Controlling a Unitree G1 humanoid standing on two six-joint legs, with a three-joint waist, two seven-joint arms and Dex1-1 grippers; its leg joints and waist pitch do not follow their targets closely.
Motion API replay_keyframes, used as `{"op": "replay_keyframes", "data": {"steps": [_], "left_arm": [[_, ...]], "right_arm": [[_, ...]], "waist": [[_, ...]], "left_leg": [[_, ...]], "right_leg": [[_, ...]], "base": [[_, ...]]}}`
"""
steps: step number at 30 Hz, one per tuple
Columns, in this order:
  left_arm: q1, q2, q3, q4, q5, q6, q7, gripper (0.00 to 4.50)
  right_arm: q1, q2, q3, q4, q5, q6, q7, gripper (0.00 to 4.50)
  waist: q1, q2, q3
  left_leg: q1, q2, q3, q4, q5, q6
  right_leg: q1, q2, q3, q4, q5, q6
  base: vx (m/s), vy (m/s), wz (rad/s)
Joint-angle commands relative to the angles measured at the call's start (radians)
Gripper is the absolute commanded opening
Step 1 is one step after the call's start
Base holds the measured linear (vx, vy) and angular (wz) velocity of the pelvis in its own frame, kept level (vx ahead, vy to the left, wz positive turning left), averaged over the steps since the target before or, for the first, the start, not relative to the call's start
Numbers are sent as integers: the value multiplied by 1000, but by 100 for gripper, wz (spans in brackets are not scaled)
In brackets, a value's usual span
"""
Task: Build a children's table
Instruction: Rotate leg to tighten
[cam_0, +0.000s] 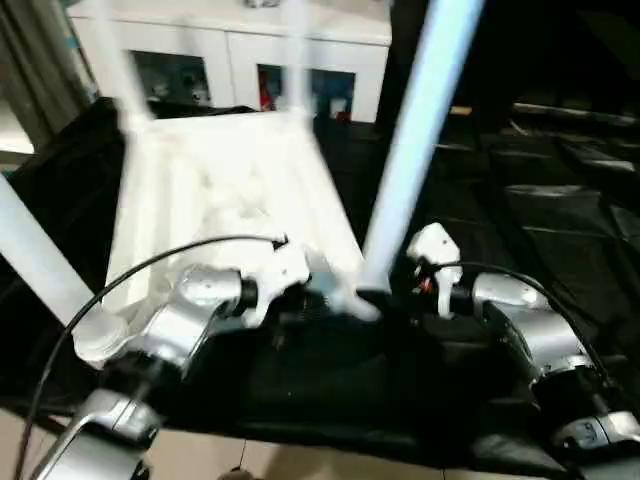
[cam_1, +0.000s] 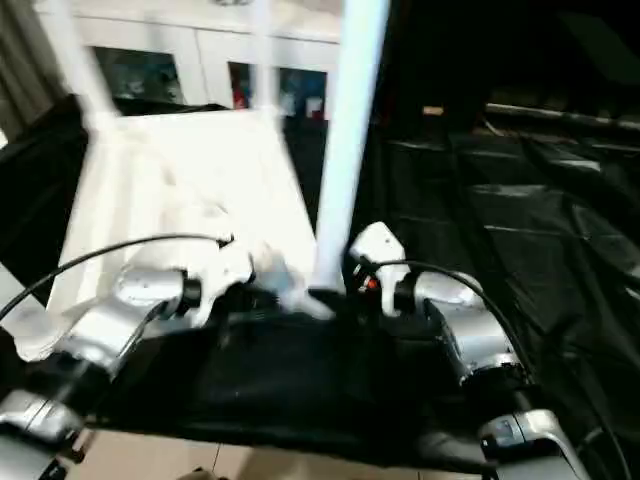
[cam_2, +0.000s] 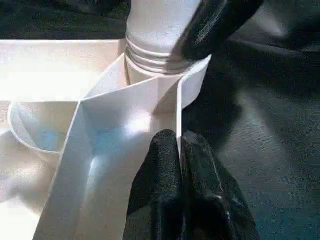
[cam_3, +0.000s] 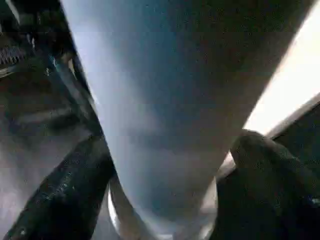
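Note:
The children's table lies upside down on black cloth, its white tabletop (cam_0: 220, 190) showing the ribbed underside. A long white leg (cam_0: 410, 170) rises from the near right corner socket (cam_2: 192, 80), its threaded end seated there. My right gripper (cam_3: 172, 142) is open, one black finger on either side of this leg just above the socket. My left gripper (cam_2: 181, 150) is shut on the tabletop's thin rim wall (cam_2: 178, 115) beside that corner. Another leg (cam_0: 40, 260) slants up at the near left corner. Two far legs (cam_0: 295, 60) stand blurred at the back.
A white glass-door cabinet (cam_0: 240, 50) stands behind the tabletop. Wrinkled black cloth (cam_0: 540, 210) covers the surface to the right and in front. A black cable (cam_0: 150, 265) arcs over my left forearm. Light floor (cam_0: 300, 460) shows at the near edge.

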Motion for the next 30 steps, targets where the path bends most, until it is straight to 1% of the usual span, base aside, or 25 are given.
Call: {"op": "replay_keyframes", "data": {"steps": [1, 3, 4, 5, 6, 7, 10, 13, 14, 15, 19, 20, 23, 24, 25, 27, 28, 29, 30], "left_arm": [[17, -21, -13, -20, -57, -6, -30, 0], [21, -18, -10, -27, -57, -3, -37, 0], [22, -16, -8, -28, -54, -3, -38, 0], [21, -16, -7, -27, -52, -2, -38, 0], [20, -15, -6, -27, -51, -1, -38, 0], [21, -14, -6, -31, -51, 3, -39, 0], [23, -12, -4, -38, -50, 9, -41, 0], [22, -11, -3, -36, -48, 10, -41, 0], [22, -11, -2, -37, -47, 10, -41, 0], [23, -12, -1, -37, -46, 10, -41, 0], [25, -11, -2, -40, -47, 14, -44, 0], [26, -10, -3, -42, -47, 18, -47, 0], [28, -6, -8, -44, -45, 30, -53, 0], [30, -4, -11, -44, -41, 35, -54, 0], [31, -1, -14, -39, -33, 37, -50, 0], [20, -15, -10, -1, 0, 40, 19, 0], [-1, -49, 10, 53, 33, 44, 134, 0], [-1, -49, 10, 53, 33, 44, 134, 0], [-15, -78, 30, 84, 39, 57, 202, 0]], "right_arm": [[12, -11, 20, -18, -6, 12, 19, 392], [14, -11, 23, -23, -5, 22, 28, 392], [14, -11, 26, -22, -9, 21, 30, 376], [14, -10, 27, -20, -11, 22, 35, 366], [14, -10, 28, -19, -12, 22, 39, 366], [14, -11, 29, -19, -14, 22, 41, 354], [13, -15, 29, -18, -13, 22, 42, 321], [11, -16, 24, -16, -11, 24, 41, 310], [12, -16, 23, -18, -9, 26, 41, 290], [13, -15, 21, -20, -7, 28, 43, 284], [20, -14, 19, -24, -5, 28, 48, 277], [22, -14, 18, -25, -4, 29, 48, 276], [28, -11, 15, -25, 2, 36, 46, 275], [31, -8, 12, -23, 5, 42, 41, 275], [30, 1, 6, -11, 4, 49, 21, 275], [19, 41, -19, 48, -11, 54, -80, 275], [5, 95, -50, 118, -38, 55, -230, 275], [5, 95, -50, 118, -38, 55, -230, 275], [-6, 137, -79, 153, -45, 65, -339, 274]], "waist": [[-2, -12, -49], [-3, -13, -49], [-3, -12, -50], [-4, -12, -50], [-4, -12, -51], [-4, -14, -51], [-3, -13, -52], [-3, -14, -52], [-3, -13, -52], [-3, -13, -52], [-4, -13, -53], [-3, -11, -53], [-4, -12, -54], [-5, -10, -54], [-4, -11, -54], [-6, -9, -54], [-12, -9, -51], [-17, -9, -44], [-20, -11, -46]], "left_leg": [[13, 43, -17, -70, -258, 28], [12, 43, -19, -70, -267, 23], [13, 43, -20, -70, -267, 22], [13, 43, -20, -70, -265, 22], [13, 43, -19, -69, -258, 23], [13, 43, -19, -69, -255, 24], [12, 42, -18, -67, -235, 30], [12, 41, -17, -66, -227, 35], [11, 41, -18, -66, -228, 35], [11, 41, -18, -66, -227, 35], [12, 41, -18, -66, -228, 34], [13, 42, -18, -66, -229, 33], [13, 41, -17, -65, -225, 33], [12, 41, -17, -65, -223, 34], [12, 41, -17, -65, -222, 34], [11, 41, -18, -65, -220, 32], [11, 40, -17, -67, -237, 24], [14, 37, -20, -73, -287, -1], [14, 37, -24, -74, -307, -13]], "right_leg": [[38, -56, 30, -78, -241, -199], [38, -57, 29, -80, -269, -190], [37, -58, 29, -80, -275, -187], [37, -57, 30, -80, -272, -187], [37, -57, 30, -78, -259, -188], [37, -56, 30, -78, -254, -189], [39, -56, 29, -74, -221, -199], [40, -56, 29, -74, -217, -200], [40, -56, 28, -74, -219, -200], [40, -55, 28, -74, -219, -200], [40, -55, 28, -74, -217, -201], [40, -55, 28, -74, -215, -203], [41, -54, 28, -72, -201, -207], [41, -54, 28, -72, -196, -209], [42, -55, 28, -72, -196, -210], [42, -55, 28, -71, -195, -209], [37, -54, 28, -75, -219, -209], [33, -55, 26, -86, -316, -191], [37, -57, 25, -87, -363, -178]], "base": [[0, 0, 0], [0, 0, 0], [0, 0, 0], [0, 0, 0], [0, 0, 0], [0, 0, 0], [0, 0, 0], [0, 0, 0], [0, 0, 0], [0, 0, 0], [0, 0, 0], [0, 0, 0], [0, 0, 0], [0, 0, 0], [0, 0, 0], [0, 0, 0], [0, 0, 0], [0, 0, 0], [0, 0, 0]]}}
